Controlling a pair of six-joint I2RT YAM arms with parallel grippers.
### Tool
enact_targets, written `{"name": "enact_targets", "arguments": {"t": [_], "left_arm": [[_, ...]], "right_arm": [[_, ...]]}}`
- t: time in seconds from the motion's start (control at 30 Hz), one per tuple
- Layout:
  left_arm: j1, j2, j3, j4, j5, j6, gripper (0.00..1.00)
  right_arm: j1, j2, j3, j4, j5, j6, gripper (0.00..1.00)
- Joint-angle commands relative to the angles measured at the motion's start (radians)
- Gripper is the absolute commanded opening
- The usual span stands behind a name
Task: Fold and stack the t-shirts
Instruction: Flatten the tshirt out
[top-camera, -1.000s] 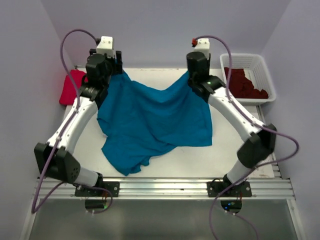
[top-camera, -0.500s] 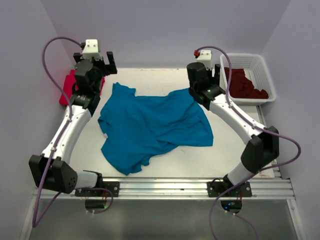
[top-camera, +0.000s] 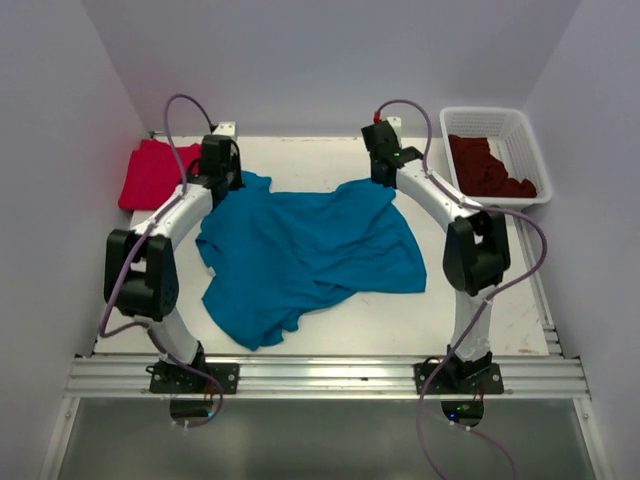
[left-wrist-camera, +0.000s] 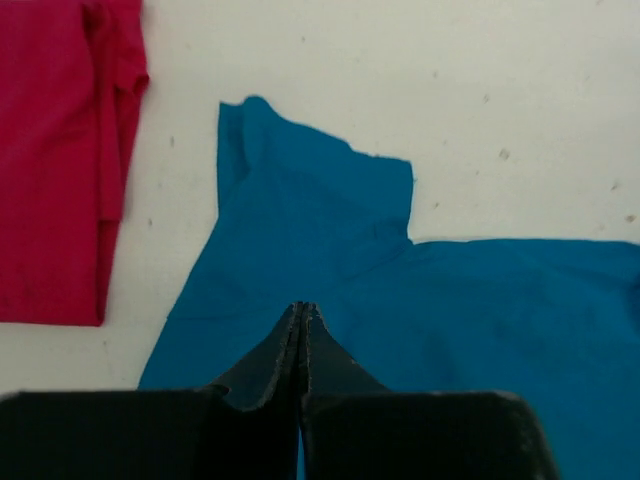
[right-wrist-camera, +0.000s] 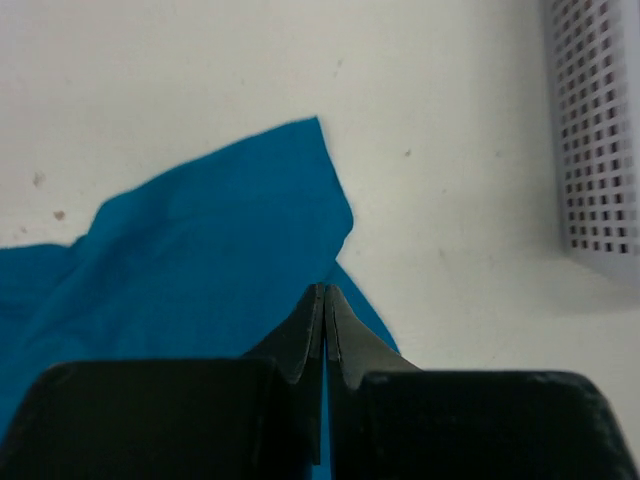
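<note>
Starting at the far left, 1 bright red t-shirt is seen folded into a rectangle beside the wall. It is judged to be parked there as the base of the stack, out of the working area.

Just to its right, the left gripper is held low over the far-left corner of the teal t-shirt. Its jaws are pressed together and no cloth is seen between them, so nothing is gripped.

The teal t-shirt is laid across the middle of the table, where it can be reached by both arms. It is opened out but not flat: its far edge dips between 2 corners that reach farther back, and its near-left part is rumpled and folded over.

The right gripper is placed in mirror fashion over the far-right corner of the same shirt. Its jaws are likewise shut tight, with no fabric caught.

At the far right, a white basket is set in the table's corner. The dark maroon t-shirts are heaped in it unfolded, presumably kept there until they are wanted.

The step in hand is judged to be the spreading of the teal shirt before folding, with most of the task left to be done.
</note>
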Motion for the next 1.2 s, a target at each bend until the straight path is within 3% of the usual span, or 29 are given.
{"name": "enact_targets", "arguments": {"t": [0.0,0.3,0.83,1.17], "left_arm": [[0.026,0.12,0.117,-0.078,0.041,-0.048,0.0],[0.049,0.287,0.205,-0.104,0.041,-0.074,0.0],[0.06,0.314,0.087,-0.065,0.061,-0.135,0.0],[0.068,0.496,0.213,-0.071,0.059,-0.132,0.0]], "right_arm": [[-0.024,0.097,0.064,-0.141,-0.142,0.065,0.0],[-0.062,0.199,0.087,-0.143,-0.215,0.085,0.0],[-0.087,0.394,0.225,-0.174,-0.295,0.09,0.0],[-0.113,0.484,0.302,-0.19,-0.265,0.101,0.0]]}}
